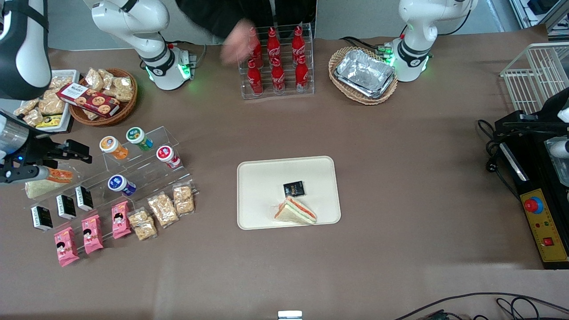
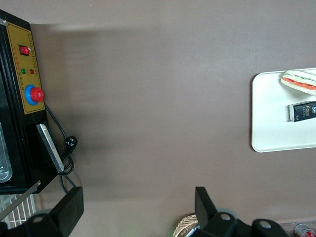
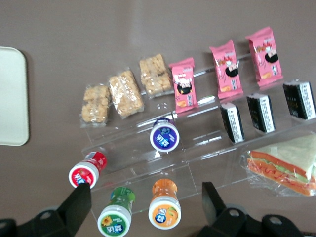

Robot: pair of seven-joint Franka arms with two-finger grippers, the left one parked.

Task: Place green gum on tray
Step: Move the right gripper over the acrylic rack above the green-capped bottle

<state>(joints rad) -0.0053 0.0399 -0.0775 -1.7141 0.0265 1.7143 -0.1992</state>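
Hand (image 1: 66,153) spread and empty above the stepped rack, green gum (image 1: 139,138) beside orange bottle (image 1: 114,147); tray (image 1: 262,178) well apart

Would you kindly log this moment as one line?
gripper: open, beside display stand | green gum: on stand, untouched | tray: holds sandwich, black packet

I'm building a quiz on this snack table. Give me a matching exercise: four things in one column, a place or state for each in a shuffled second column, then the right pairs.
Things:
1. green gum
2. sandwich
3. foil trays
4. gripper

Places or states:
A. in the wicker basket
B. open, above the gum bottles
C. on the tray, beside a small black packet
D. on the clear stepped display, beside the orange gum

Pairs: 1-D, 2-C, 3-A, 4-B
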